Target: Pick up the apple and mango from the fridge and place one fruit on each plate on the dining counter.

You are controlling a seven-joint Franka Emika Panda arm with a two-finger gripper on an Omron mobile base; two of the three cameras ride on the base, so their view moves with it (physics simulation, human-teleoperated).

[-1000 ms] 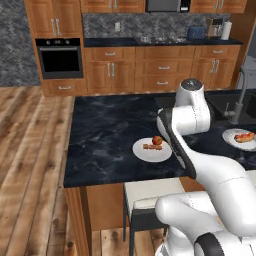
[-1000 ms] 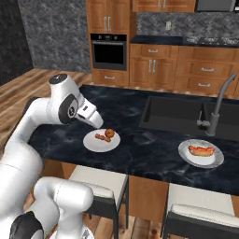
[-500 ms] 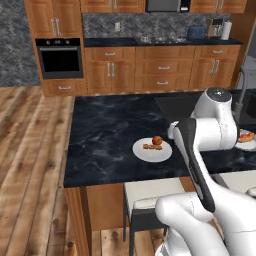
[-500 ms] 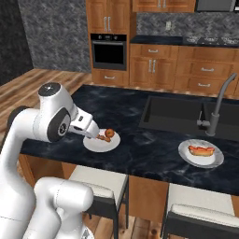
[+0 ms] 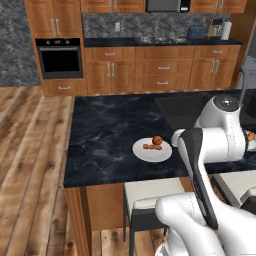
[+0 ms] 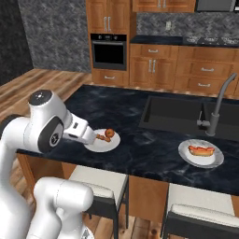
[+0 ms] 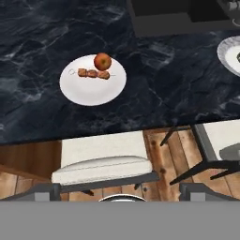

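A: Hand view first. Where is the apple [image 7: 102,61]?

B: It sits on the near plate [image 7: 79,89], touching the little brown meat bits [image 7: 93,73]. That plate is on the black table [image 7: 42,42].

A: And the tool?

B: Its tips [image 7: 47,193] stand wide apart with nothing between them. It hangs back over the stool [image 7: 101,161], so the apple lies ahead of it and a bit to the left in that view.

A: What about the other plate [image 6: 201,152]?

B: It is well off to the right, by the sink [image 6: 179,113], and has just the orange-red food [image 6: 201,150] on it. I think the mango goes there next. I can't see the mango or the fridge now.
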